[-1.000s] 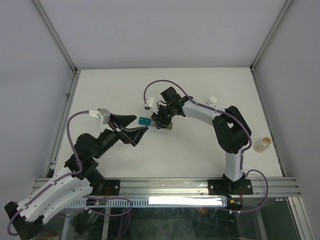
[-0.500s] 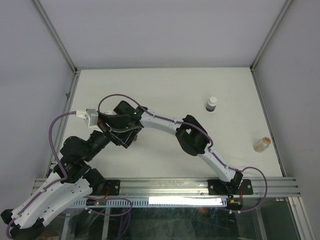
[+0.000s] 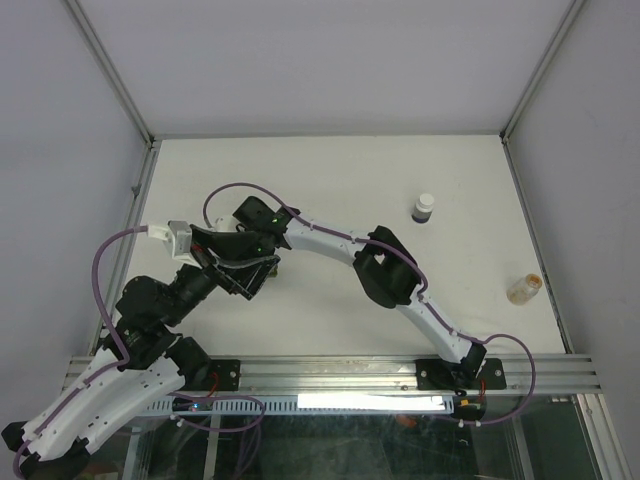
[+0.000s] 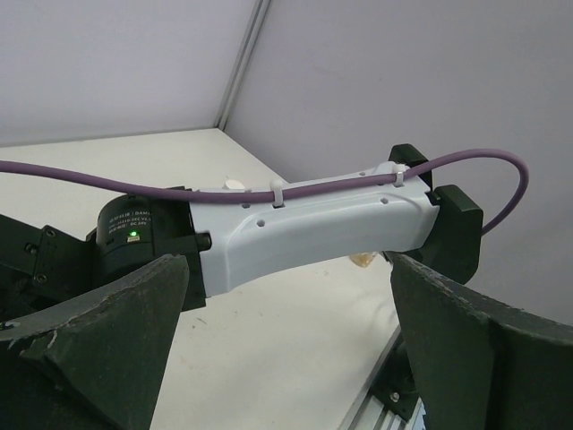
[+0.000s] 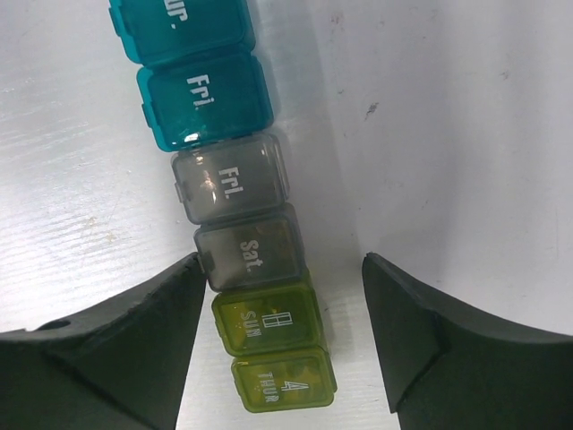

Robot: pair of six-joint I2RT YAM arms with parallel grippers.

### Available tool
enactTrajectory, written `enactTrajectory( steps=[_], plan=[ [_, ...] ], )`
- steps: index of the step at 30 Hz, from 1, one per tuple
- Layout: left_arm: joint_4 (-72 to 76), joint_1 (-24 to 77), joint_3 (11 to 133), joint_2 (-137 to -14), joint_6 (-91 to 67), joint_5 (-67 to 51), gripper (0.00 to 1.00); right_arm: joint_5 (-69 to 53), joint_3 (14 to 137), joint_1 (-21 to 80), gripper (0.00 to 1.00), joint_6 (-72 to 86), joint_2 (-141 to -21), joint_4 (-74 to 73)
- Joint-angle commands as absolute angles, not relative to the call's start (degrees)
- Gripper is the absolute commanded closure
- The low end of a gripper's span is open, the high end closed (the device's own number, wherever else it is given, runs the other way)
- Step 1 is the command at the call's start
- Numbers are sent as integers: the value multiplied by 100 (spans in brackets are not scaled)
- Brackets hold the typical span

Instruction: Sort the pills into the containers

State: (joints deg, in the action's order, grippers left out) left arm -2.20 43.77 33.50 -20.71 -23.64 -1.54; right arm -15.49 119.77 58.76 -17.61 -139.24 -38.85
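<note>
Both sets of jaws are released: right gripper (image 5: 284, 260) straddles the containers (image 5: 237, 242) lying on the table's (image 5: 448, 134) left side, left gripper (image 4: 288, 260) empty. No pills visible, so next is probably opening a lid.

Top camera overlooks the whole table (image 3: 330, 180); right wrist camera looks straight down, close, on the containers (image 5: 233, 188).

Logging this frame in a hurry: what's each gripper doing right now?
Left gripper: open, holding nothing.
Right gripper: open, straddling the containers, not clamped on them.
</note>
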Motion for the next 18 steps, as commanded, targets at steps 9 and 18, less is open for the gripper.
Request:
enactTrajectory(
  steps=[9, 18],
  plan=[
    [-217, 4329, 3234, -2118, -2513, -215, 1, -1893, 11761, 5826, 34, -2023, -13569, -3898],
    [48, 4326, 3229, -1930, -2629, -456, 1, -3562, 11376, 4987, 17, -2162, -12370, -4203]
  ],
)
